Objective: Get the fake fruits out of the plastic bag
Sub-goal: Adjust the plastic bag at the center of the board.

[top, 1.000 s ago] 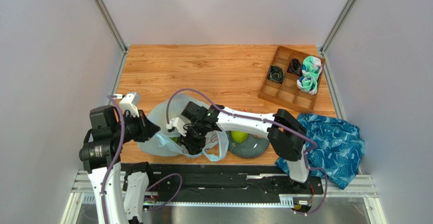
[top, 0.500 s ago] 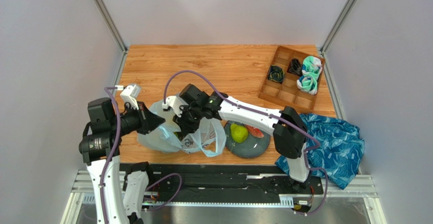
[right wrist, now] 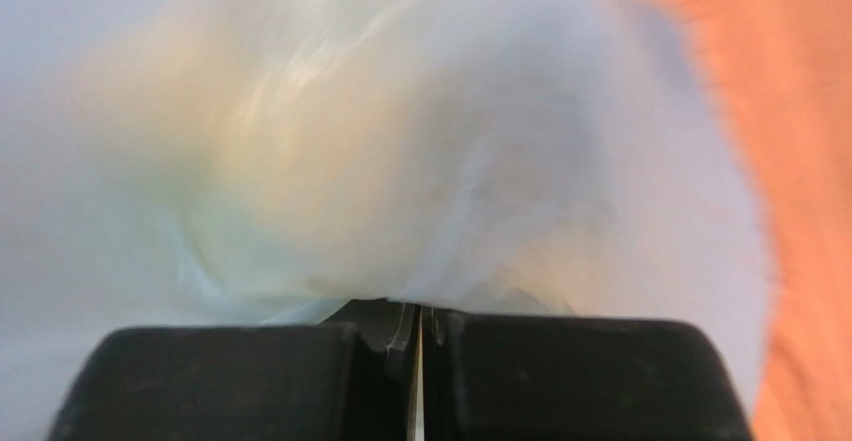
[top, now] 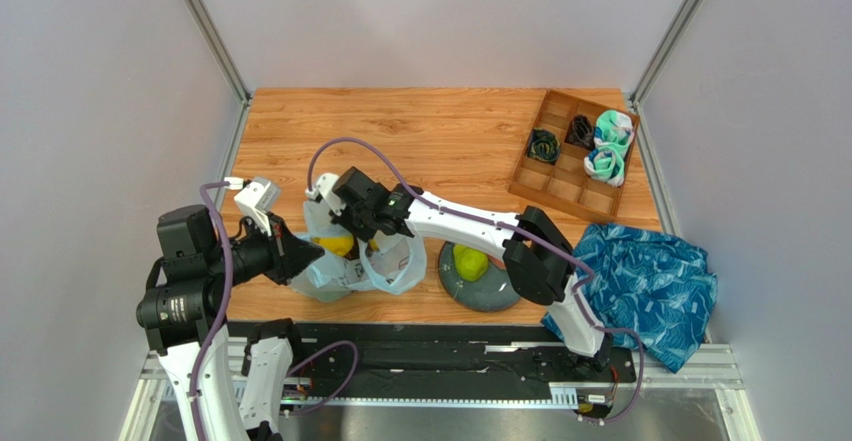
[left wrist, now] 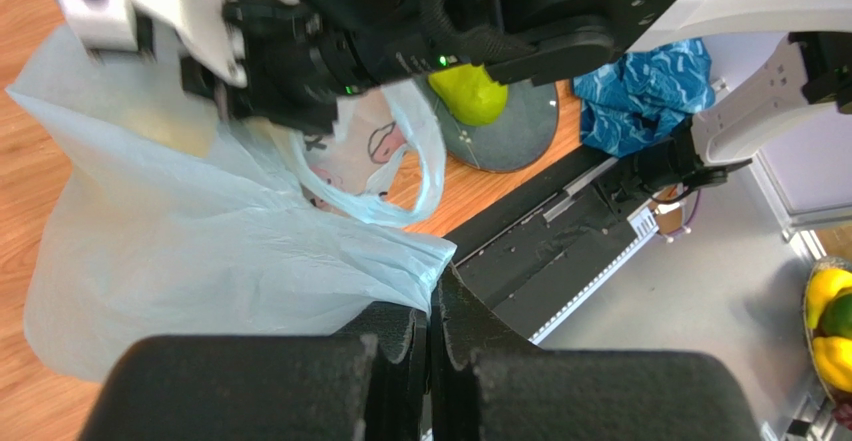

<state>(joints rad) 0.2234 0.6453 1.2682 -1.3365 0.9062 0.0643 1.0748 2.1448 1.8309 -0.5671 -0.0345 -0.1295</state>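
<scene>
The pale blue plastic bag point(top: 372, 266) hangs bunched between my two grippers at the table's near left. My left gripper point(top: 312, 249) is shut on the bag's near-left edge, seen in the left wrist view point(left wrist: 432, 296) with the film point(left wrist: 200, 251) spread out from it. My right gripper point(top: 352, 229) is shut on the bag's far top edge; in its wrist view the shut gripper point(right wrist: 415, 313) pinches blurred film point(right wrist: 400, 161). A yellow fruit point(top: 338, 245) shows inside the bag. A green pear point(top: 470, 261) sits on a grey plate point(top: 488, 293). Other fruits are hidden.
A wooden divided tray point(top: 560, 183) with rolled socks point(top: 608, 151) stands at the far right. A blue patterned cloth point(top: 655, 281) lies at the near right edge. The right forearm spans over the plate. A bowl of fruit point(left wrist: 830, 326) shows beyond the table.
My right gripper has moved left and away from the near edge, lifting the bag's top edge with it. The bag has drawn off the plate. My left gripper has kept its hold.
</scene>
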